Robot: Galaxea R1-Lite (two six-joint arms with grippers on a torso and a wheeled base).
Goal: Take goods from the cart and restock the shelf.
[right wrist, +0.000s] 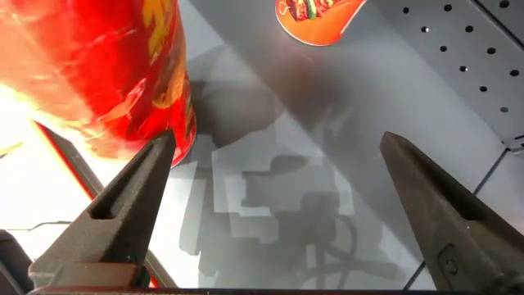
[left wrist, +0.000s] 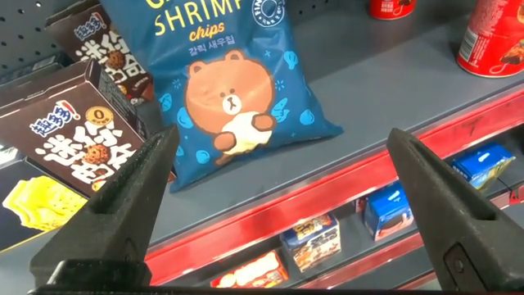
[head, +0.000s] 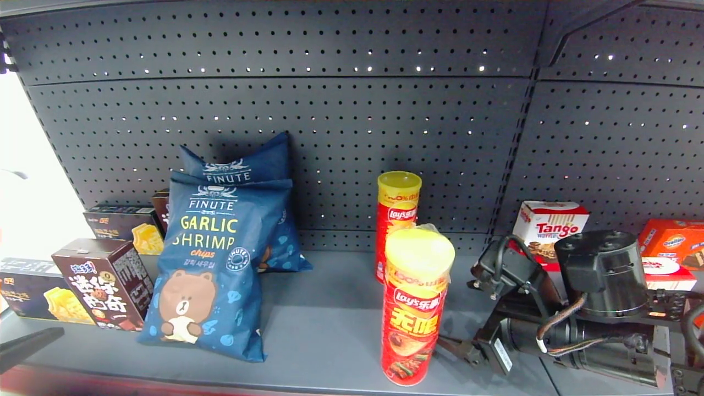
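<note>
Item: front can of crisps (head: pixel 417 308), red with a yellow lid. It stands upright near the front edge of the grey shelf (head: pixel 330 324), and nothing holds it.

Tool at the item: right gripper (right wrist: pixel 278 221). It sits low over the shelf just beside the can's base, jaws spread wide and empty. The can lies outside the jaws, next to one finger. Contact cannot be judged.

Behind the item: second can (head: pixel 398 220) of the same kind, upright and nearer the perforated back panel.

To the robot's left of the cans: front bag of shrimp chips (head: pixel 206 269), blue, leaning back against a second bag (head: pixel 264 165). Further left are dark snack boxes (head: pixel 104 283), set in a short row.

To the robot's right: wafer box (head: pixel 550 225) against the back panel, with an orange box (head: pixel 671 242) beyond it.

Second tool: left gripper (left wrist: pixel 282 213). It hangs over the shelf's front lip by the front bag, jaws wide and carrying nothing. Small packets (left wrist: pixel 315 242) sit on the tier below.

Progress, as a judgement: the front can appears placed, and bare shelf lies between bags and cans. With both tools empty, the next step looks like fetching another item from the cart; how much stock is left to bring cannot be judged
</note>
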